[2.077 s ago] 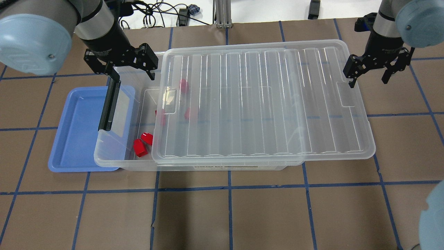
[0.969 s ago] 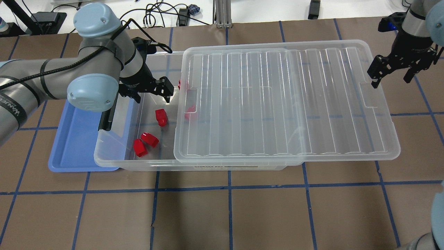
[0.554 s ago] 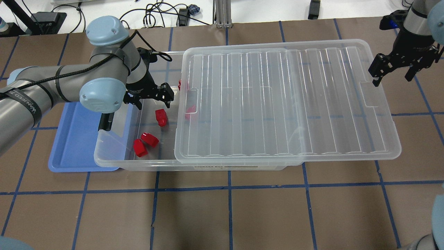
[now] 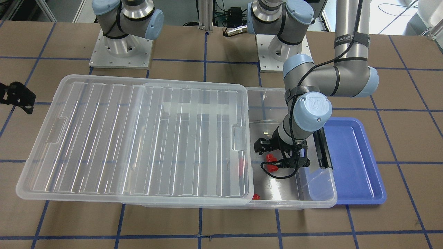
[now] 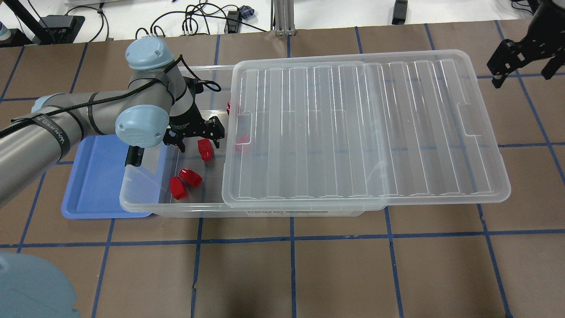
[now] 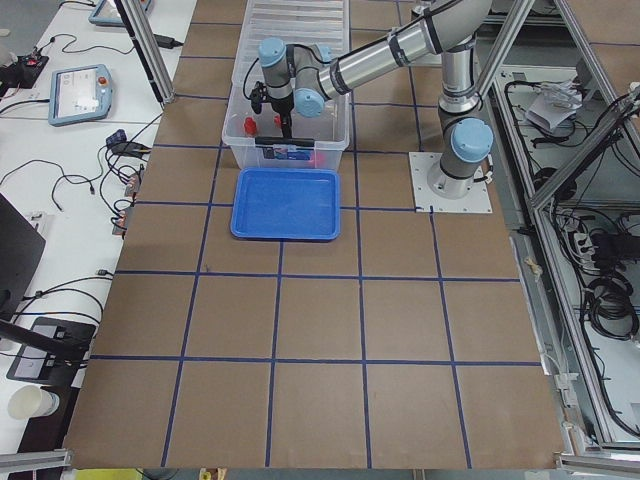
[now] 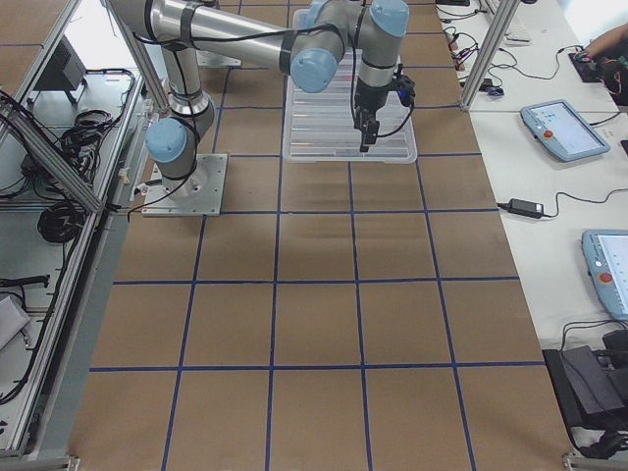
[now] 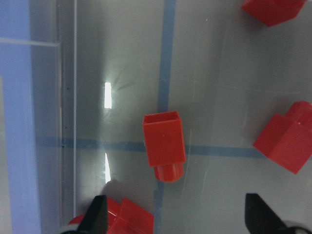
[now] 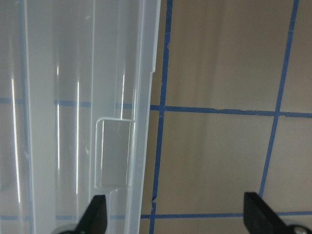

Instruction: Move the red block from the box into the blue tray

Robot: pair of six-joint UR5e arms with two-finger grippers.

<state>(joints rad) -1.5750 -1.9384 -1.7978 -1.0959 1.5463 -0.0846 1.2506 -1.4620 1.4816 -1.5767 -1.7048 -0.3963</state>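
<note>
The clear box (image 5: 145,204) has its ribbed lid (image 5: 366,128) slid off to the right, so its left end is uncovered. Several red blocks lie inside. My left gripper (image 5: 197,142) is open and low in the box over one red block (image 5: 205,149). In the left wrist view this block (image 8: 165,146) lies flat, ahead of the open gripper (image 8: 178,222) and not between the jaws. The blue tray (image 5: 95,176) lies partly under the box's left end and holds no block. My right gripper (image 5: 525,66) is open and holds nothing, beyond the lid's far right corner.
Two more red blocks (image 5: 184,181) lie near the box's front wall, and others (image 5: 240,142) sit under the lid's edge. The black latch bar (image 5: 133,155) stands at the box's left end. The right wrist view shows the lid's rim (image 9: 141,122) over brown table.
The lid has slid to the right. My left gripper has come down into the box to just over the red block. My right gripper has moved away, back and to the right.
</note>
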